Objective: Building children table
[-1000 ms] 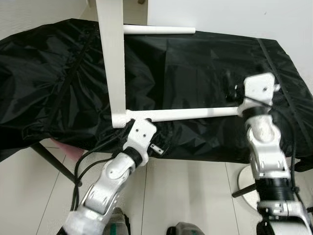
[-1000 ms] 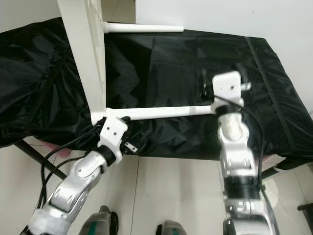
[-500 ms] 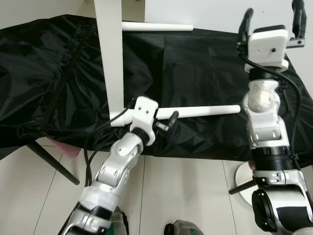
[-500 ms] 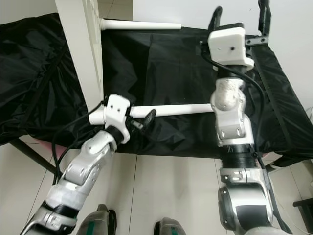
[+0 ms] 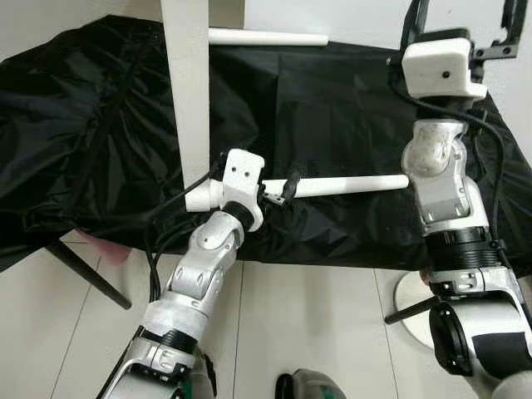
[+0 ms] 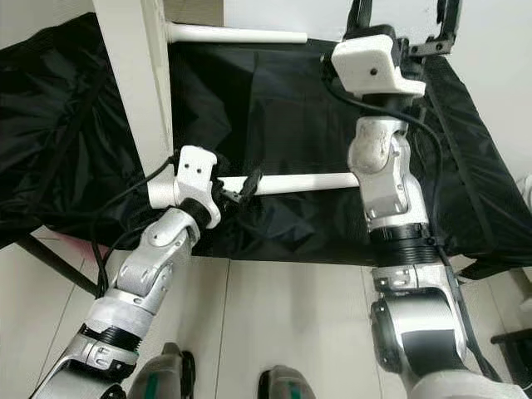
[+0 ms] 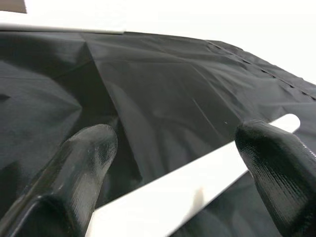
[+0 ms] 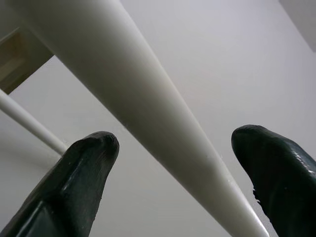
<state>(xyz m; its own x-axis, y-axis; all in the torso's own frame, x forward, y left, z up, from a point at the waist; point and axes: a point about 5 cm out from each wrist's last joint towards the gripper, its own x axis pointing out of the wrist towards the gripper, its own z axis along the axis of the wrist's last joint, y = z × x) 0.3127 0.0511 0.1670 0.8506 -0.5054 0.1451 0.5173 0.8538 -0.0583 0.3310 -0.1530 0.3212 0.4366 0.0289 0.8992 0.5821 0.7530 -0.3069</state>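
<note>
The white children's table lies on its side on a black cloth (image 5: 83,125), its top (image 5: 187,91) standing upright as a board. A near leg (image 5: 349,184) and a far leg (image 5: 266,37) stick out to the right. My left gripper (image 7: 177,148) is open around the near leg close to its joint with the top; one black finger (image 5: 289,184) shows over the leg. My right arm is raised at the back right, and my right gripper (image 8: 173,158) is open around another white leg (image 8: 143,108) higher up, with a gap on both sides.
The cloth-covered surface ends just in front of me, with a dark metal support leg (image 5: 83,274) under its left side. A white round stand base (image 5: 407,299) sits on the tiled floor at the right. A white wall (image 5: 357,17) runs behind.
My right arm rose from above the near leg's free end to the upper leg. My left gripper shifted from under the joint up onto the near leg.
</note>
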